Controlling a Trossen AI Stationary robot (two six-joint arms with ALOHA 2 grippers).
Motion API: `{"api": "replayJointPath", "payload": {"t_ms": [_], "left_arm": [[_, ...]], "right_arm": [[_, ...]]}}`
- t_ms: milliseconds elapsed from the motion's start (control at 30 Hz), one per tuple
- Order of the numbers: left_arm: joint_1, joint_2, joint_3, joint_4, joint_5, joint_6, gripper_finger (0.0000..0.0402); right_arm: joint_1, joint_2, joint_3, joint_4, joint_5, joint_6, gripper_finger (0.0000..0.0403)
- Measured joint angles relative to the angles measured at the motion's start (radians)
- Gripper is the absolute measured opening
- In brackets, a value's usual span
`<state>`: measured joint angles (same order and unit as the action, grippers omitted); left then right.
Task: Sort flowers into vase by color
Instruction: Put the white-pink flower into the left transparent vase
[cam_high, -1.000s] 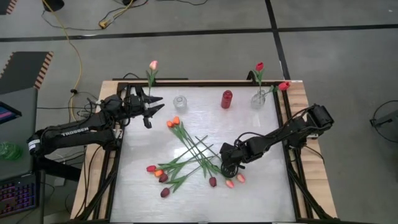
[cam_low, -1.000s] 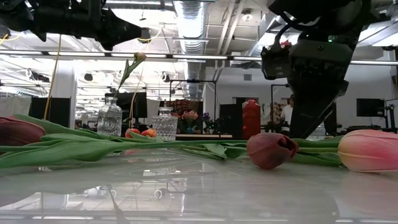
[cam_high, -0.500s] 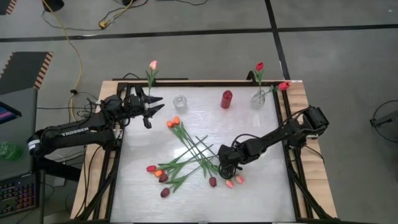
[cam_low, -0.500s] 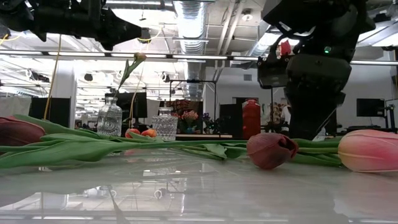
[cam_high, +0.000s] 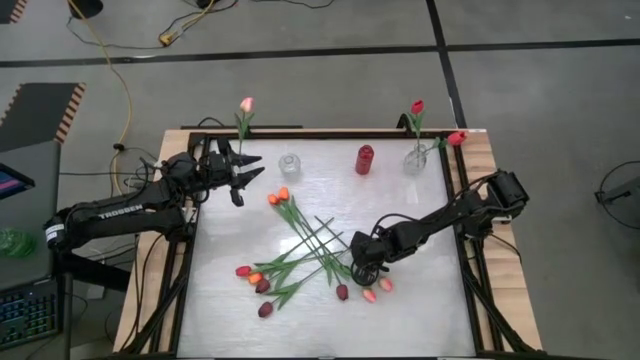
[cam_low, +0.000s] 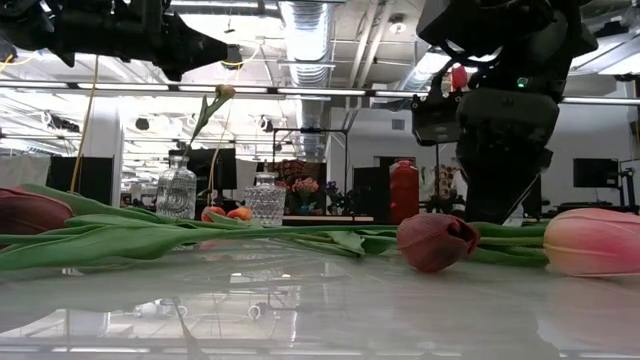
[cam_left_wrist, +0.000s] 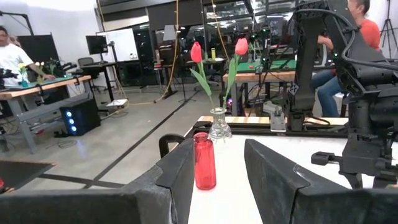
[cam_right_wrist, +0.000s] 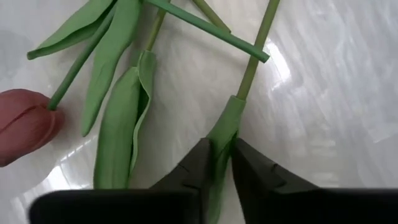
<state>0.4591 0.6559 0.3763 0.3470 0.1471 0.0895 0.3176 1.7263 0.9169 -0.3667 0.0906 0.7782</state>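
Several tulips lie crossed in a pile (cam_high: 310, 250) on the white table, with maroon, orange and pink heads at its near end (cam_high: 262, 285) and by my right gripper (cam_high: 370, 293). My right gripper (cam_high: 361, 271) points steeply down at the pile's right side, shut on one green stem (cam_right_wrist: 252, 62). A maroon head (cam_right_wrist: 22, 124) lies beside it. My left gripper (cam_high: 243, 177) hovers open and level at the far left, holding nothing. Through its fingers I see the red vase (cam_left_wrist: 204, 160). My right gripper pinches one tulip's stem where a leaf wraps it (cam_right_wrist: 225, 127), between its two fingers (cam_right_wrist: 198, 163). The fingers come from above, slanting down, and close on the stem's two sides. The stem lies flat on the table; which head belongs to it I cannot tell.
Along the far edge stand a clear empty vase (cam_high: 290, 163), the red vase (cam_high: 365, 159) and a clear vase holding red tulips (cam_high: 416, 157). A pink tulip (cam_high: 246, 104) stands upright at the far left corner. A dark frame (cam_high: 452, 210) rims the table. Bare tabletop lies toward the near edge.
My right gripper has settled a little lower onto the stems at the pile's right side and shut on one stem. The tulips lie as before.
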Motion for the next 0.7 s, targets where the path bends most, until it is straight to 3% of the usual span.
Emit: {"api": "replayJointPath", "payload": {"t_ms": [233,700], "left_arm": [[0.0,0.0,0.0,0.0,0.001,0.0,0.0129],[0.0,0.0,0.0,0.002,0.002,0.0,0.0129]], "right_arm": [[-0.009,-0.018,0.002,-0.031,-0.033,0.0,0.0041],[-0.026,-0.062,0.16,-0.347,-0.034,-0.162,0.0041]]}}
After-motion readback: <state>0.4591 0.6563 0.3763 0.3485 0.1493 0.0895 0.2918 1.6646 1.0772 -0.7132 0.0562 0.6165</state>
